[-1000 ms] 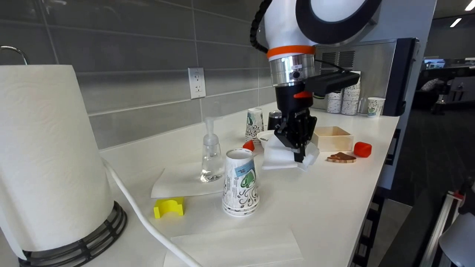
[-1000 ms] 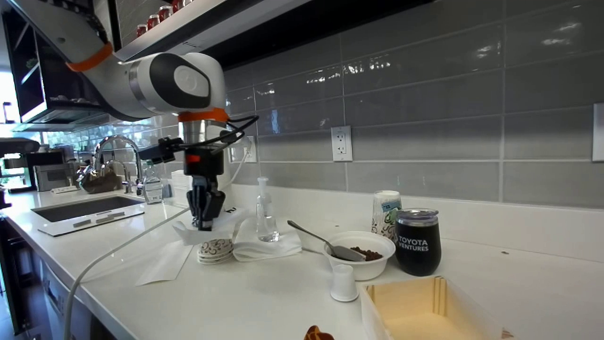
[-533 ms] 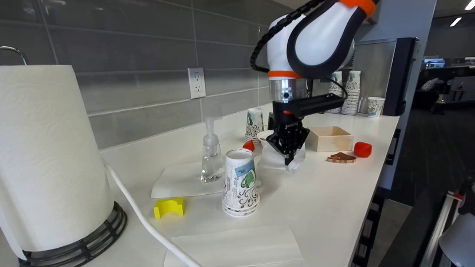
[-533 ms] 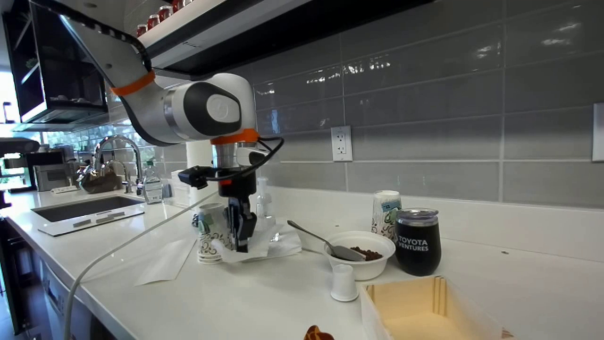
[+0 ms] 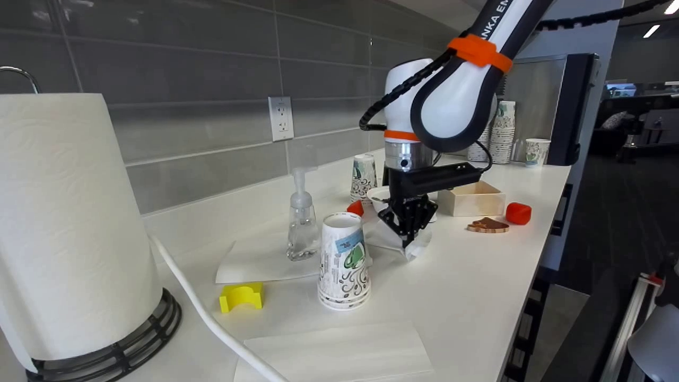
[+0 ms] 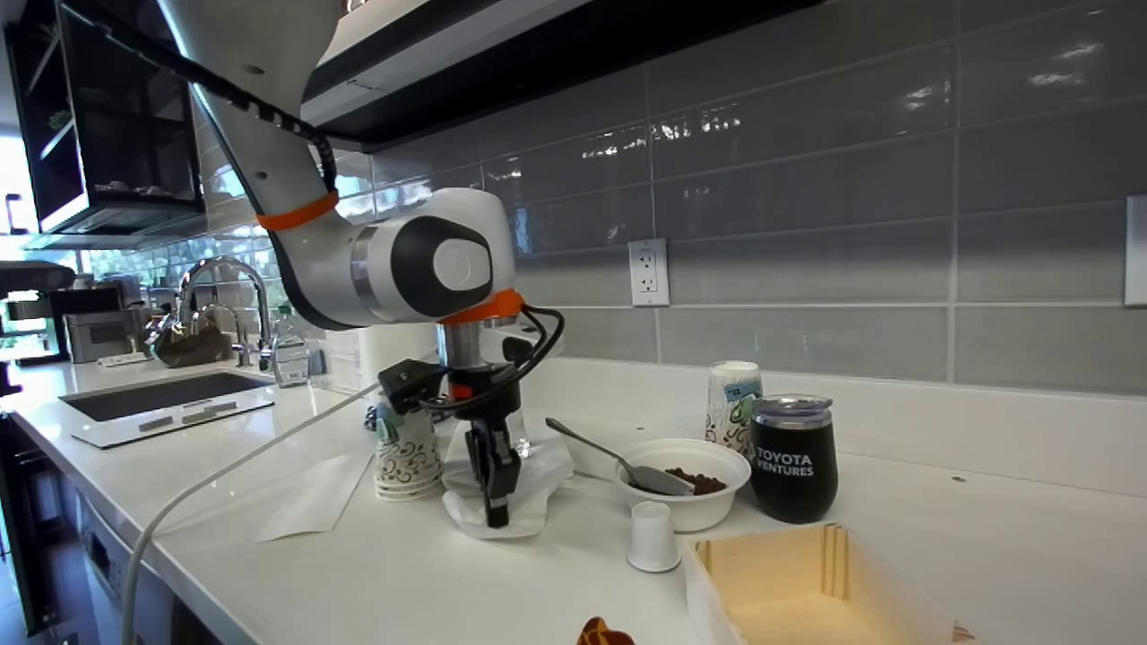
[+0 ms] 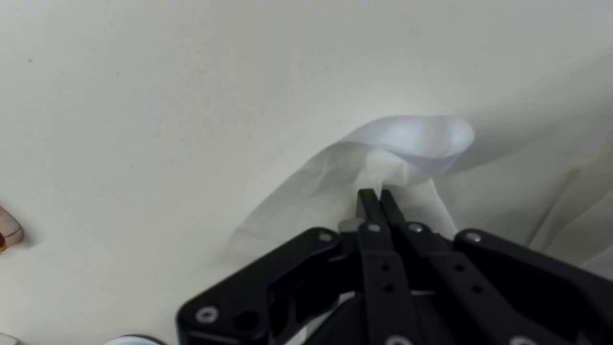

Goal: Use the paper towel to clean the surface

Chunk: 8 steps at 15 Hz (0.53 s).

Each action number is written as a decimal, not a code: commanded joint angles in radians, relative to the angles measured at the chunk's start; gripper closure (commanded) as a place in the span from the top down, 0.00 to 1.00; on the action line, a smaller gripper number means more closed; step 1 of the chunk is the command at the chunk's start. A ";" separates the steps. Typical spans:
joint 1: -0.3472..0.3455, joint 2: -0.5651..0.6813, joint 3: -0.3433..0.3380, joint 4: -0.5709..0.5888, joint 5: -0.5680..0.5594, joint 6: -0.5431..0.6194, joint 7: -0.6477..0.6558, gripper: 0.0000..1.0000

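Along the outer side of the white surface (image 5: 467, 286), away from the tiled wall (image 5: 201, 127), you have open room running from the hand (image 5: 406, 245) to the edge. Your tighter limits lie lengthwise: the stack of patterned paper cups (image 6: 408, 461) is near the hand one way, while the small white cup (image 6: 653, 537) and the white bowl (image 6: 694, 512) stand the other way, a spatula (image 6: 659, 481) leaning in the bowl with its handle jutting past the rim. Nearer the wall, the clear soap dispenser (image 5: 302, 228) stands on a separate towel sheet (image 5: 260, 262). Beyond the bowl you have the wooden box (image 5: 476, 204), the flat brown piece (image 5: 488, 226) and the red block (image 5: 518, 213).

Against half a second ago, your hand is lower in both exterior views. The paper towel (image 6: 473, 512), which crossed in front of the cups in an exterior view, now sits just beside them there, their bottom rims in sight. Cups, bowl and box have stayed put.

Your hand is closed, its fingers (image 7: 391, 208) pressed together on a gathered pinch of the towel. In the wrist view it spreads from under the tips to either side, a curled flap rising just past them. It seems to rest on the surface, though its far border blurs into the other sheet.
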 commanded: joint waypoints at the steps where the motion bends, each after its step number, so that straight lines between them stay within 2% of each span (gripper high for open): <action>1: 0.027 0.065 -0.025 0.039 -0.066 0.072 0.095 0.00; 5: 0.078 0.126 0.002 0.080 0.055 0.104 0.019 0.00; 8: 0.105 0.135 0.028 0.100 0.185 0.034 -0.081 0.00</action>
